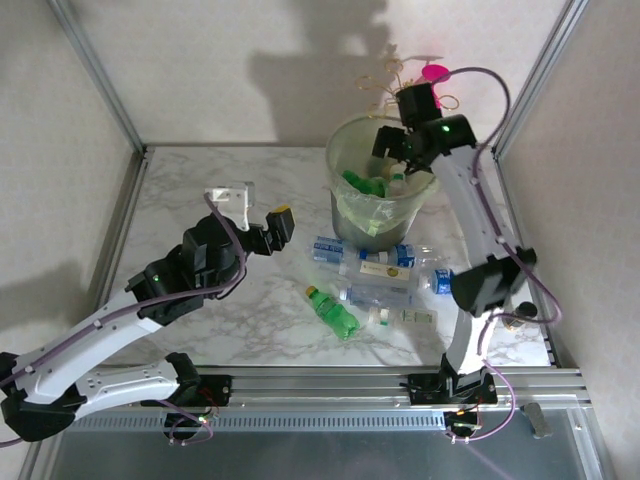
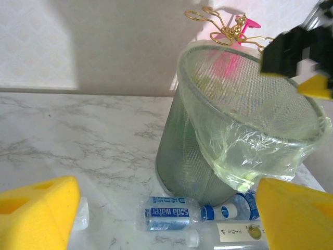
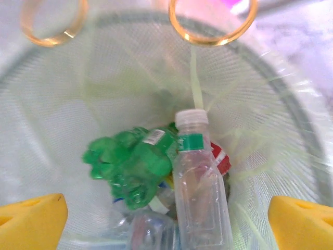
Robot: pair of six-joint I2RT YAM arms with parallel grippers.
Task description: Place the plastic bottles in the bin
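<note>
Below the right gripper [image 1: 395, 140], whose jaws are spread wide and hold nothing, stands the bin [image 1: 352, 215]. Inside it: a crumpled green bottle [image 3: 132, 169], a white-capped clear bottle [image 3: 200, 192], others underneath. Task judged partly done.

Left on the worktop [image 1: 200, 180], to the right of the left gripper [image 1: 262, 212] and nearer the arm bases than the bin: a green bottle lying flat [image 1: 333, 310], a blue-labelled bottle [image 1: 328, 248], roughly four clear bottles [image 1: 378, 295], packed close, some touching.

Left gripper wide open, empty, high above the worktop.

Pink-and-gold ornament [image 1: 420, 75] just behind the right gripper: possible snag.
</note>
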